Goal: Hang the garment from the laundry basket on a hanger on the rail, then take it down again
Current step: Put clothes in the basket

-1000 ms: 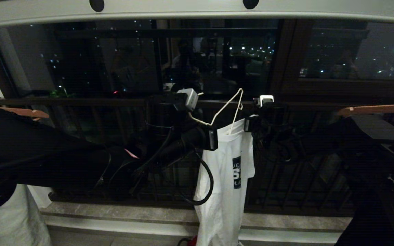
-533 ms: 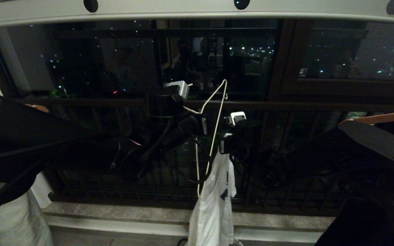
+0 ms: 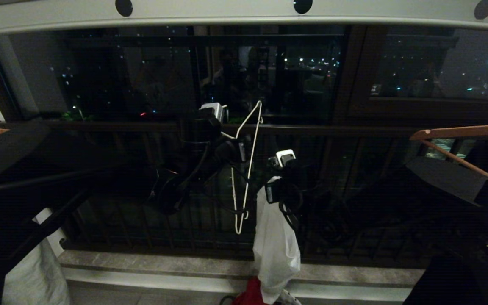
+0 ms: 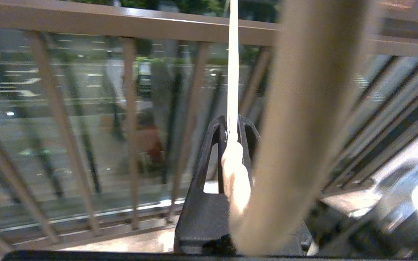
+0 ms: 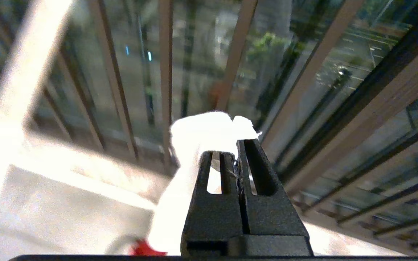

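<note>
Two claws are working in front of the dark balcony railing (image 3: pixel 354 131), below the rail (image 3: pixel 227 12) that is running across the top of the head view. The left claw (image 3: pixel 240 151) is pinching the hanger (image 3: pixel 244 169), its fingers (image 4: pixel 247 136) pressed together on the thin white wire; the hanger is hanging bare and nearly edge-on, clear of the rail. Just beside it and lower, the right claw (image 3: pixel 271 192) is pinching a bunched fold of the garment (image 3: pixel 275 250), which is dangling as a narrow white bundle down towards the stone sill (image 3: pixel 142 262), off the hanger. In the right wrist view the white cloth (image 5: pixel 209 132) is bulging out past the closed fingertips (image 5: pixel 227 163). A brown wooden hanger (image 3: pixel 460 132) is showing at the right edge.
</note>
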Motion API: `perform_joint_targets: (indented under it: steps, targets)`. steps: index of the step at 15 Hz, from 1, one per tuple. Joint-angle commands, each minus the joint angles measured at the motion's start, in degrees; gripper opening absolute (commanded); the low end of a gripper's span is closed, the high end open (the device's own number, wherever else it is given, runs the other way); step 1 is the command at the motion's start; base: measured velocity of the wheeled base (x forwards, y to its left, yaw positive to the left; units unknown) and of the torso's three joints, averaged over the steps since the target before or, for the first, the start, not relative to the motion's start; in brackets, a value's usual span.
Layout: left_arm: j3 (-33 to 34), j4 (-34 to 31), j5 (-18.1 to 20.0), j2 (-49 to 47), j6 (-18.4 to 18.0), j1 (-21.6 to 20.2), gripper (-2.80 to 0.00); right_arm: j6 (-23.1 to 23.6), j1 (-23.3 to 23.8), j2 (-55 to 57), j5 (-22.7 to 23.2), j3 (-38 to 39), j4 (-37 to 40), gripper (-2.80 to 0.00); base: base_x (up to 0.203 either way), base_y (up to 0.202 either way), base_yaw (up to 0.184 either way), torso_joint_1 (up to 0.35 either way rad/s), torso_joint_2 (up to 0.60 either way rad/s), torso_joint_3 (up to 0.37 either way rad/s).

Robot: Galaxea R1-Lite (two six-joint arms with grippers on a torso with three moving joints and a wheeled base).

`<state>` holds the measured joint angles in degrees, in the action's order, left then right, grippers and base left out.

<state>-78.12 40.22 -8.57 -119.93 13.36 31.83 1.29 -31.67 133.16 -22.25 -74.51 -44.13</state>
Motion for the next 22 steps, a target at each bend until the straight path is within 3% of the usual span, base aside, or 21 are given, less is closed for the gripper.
perform_joint_targets:
  steps: [1,5,7,19,20,22]
  targets:
    - [0.3,-0.8,0.0,1.3,-0.6,-0.6,-2.8,1.4,0.6,3.1,0.1,0.9,-0.1,-2.8,0.0,0.0,0.0,0.0,0.0,0.0]
    - [-1.8,-16.4,0.2,3.8,-2.2,-0.9,-2.8,4.5,1.6,3.7,2.5,2.8,6.4,-2.8,0.0,0.0,0.0,0.0,0.0,0.0]
    - [-3.8,-20.3,0.2,3.4,-2.2,-1.2,-2.8,5.2,1.6,3.9,3.2,2.5,9.5,-2.8,0.0,0.0,0.0,0.0,0.0,0.0]
    - [-5.0,-24.6,0.2,4.3,-2.3,-1.5,-2.8,6.0,0.5,7.8,2.8,1.0,9.8,-2.8,0.0,0.0,0.0,0.0,0.0,0.0]
    - [-5.0,-24.6,0.2,4.4,-2.3,-1.6,-2.8,6.5,0.5,7.9,2.8,1.1,9.9,0.0,0.0,0.0,0.0,0.0,0.0,0.0]
    - [-5.0,-24.8,0.2,4.7,-2.3,-1.6,-2.8,6.8,0.5,7.5,2.7,1.8,10.2,0.0,0.0,0.0,0.0,0.0,0.0,0.0]
